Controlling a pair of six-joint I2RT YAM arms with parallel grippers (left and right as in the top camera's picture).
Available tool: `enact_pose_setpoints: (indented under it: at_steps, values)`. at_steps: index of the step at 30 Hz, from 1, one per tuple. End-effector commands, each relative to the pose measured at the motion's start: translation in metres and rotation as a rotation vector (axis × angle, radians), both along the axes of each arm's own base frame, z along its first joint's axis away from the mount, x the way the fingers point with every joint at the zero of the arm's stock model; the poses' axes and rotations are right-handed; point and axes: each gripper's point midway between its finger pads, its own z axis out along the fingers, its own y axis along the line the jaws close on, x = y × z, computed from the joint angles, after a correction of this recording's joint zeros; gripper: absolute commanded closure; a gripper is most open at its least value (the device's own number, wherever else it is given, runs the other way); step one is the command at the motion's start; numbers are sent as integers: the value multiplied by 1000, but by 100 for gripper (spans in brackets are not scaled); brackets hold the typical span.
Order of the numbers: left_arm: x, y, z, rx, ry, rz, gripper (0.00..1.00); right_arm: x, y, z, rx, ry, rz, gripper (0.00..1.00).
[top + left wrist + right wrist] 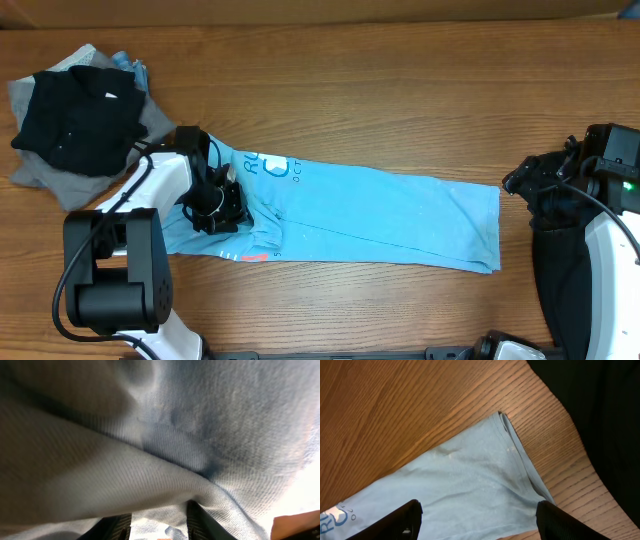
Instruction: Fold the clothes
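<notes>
The light blue T-shirt (380, 215) lies folded into a long strip across the middle of the table, with blue lettering near its left end. My left gripper (215, 205) sits on the bunched left end. In the left wrist view the blue cloth (200, 425) fills the frame and drapes over and between the fingers (160, 527), which are closing on a fold. My right gripper (515, 180) hovers at the shirt's right end. In the right wrist view it is wide open (477, 520) above the shirt's corner (470, 475) and holds nothing.
A pile of black and grey clothes (75, 120) with a bit of blue cloth lies at the back left corner. Bare wooden table (400, 90) stretches behind the shirt. A black cover (600, 420) is beside the right arm.
</notes>
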Motion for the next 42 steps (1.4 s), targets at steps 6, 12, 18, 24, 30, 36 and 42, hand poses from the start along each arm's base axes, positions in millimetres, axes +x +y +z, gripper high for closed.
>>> enact_pose_setpoints:
  at_steps: [6, 12, 18, 24, 30, 36, 42]
  values:
    - [-2, -2, 1, -5, 8, 19, 82, 2, -4, 2, -14, -7, -1, 24]
    - [0, -2, 1, -4, -5, 19, 78, 2, -4, 2, -14, -8, -1, 24]
    - [1, -4, 1, -16, -6, 25, 93, 2, -4, 2, -14, -7, -1, 23]
    - [-10, -6, 4, -29, 43, 30, 60, 2, -4, 2, -15, -8, -1, 24]
    - [-9, 5, -1, 42, 41, 31, 65, 2, -4, 2, -15, -7, -1, 24]
    - [-7, 5, -1, 49, 37, 42, 83, 2, -4, 2, -15, -7, -1, 23]
    - [-2, 3, -2, 52, 26, 66, 62, 2, -4, 2, -15, -8, -1, 23]
